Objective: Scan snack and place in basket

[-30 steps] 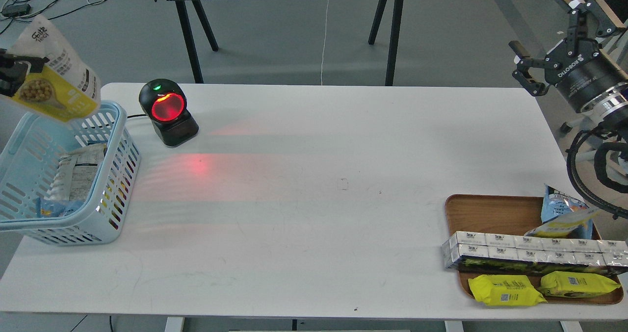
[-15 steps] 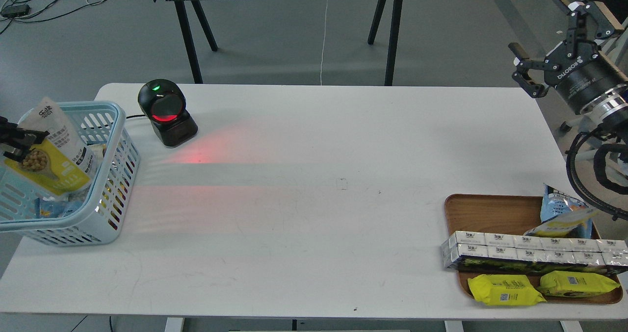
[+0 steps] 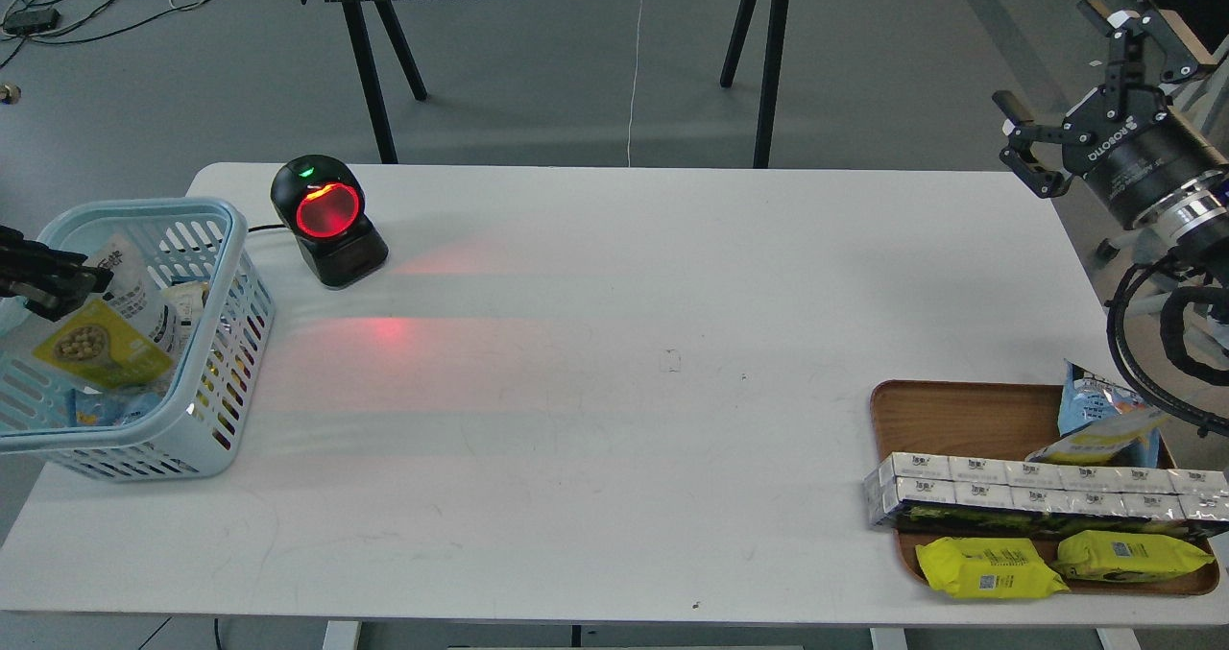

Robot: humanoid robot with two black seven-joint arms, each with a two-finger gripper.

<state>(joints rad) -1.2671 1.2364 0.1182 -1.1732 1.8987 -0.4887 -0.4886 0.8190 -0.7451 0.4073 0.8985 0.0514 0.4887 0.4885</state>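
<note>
The snack (image 3: 91,343), a yellow and white pouch with a round picture of beans, lies tilted inside the light blue basket (image 3: 230,247) at the table's left edge. My left gripper (image 3: 60,281) hovers over the basket's left part, just above and left of the pouch. Its dark fingers look spread and the pouch rests below them. My right gripper (image 3: 1047,60) is open and empty, held high beyond the table's far right corner.
A black scanner (image 3: 328,220) glowing red stands right of the basket. A wooden tray (image 3: 960,410) at the front right holds a blue-and-yellow pouch (image 3: 1104,420), white boxes (image 3: 1037,496) and two yellow flat packs (image 3: 989,568). Other packets (image 3: 178,304) lie in the basket.
The snack went from high above the basket down into it and now lies lower than my left gripper, which came down to about the rim's height. The right arm barely moved.
</note>
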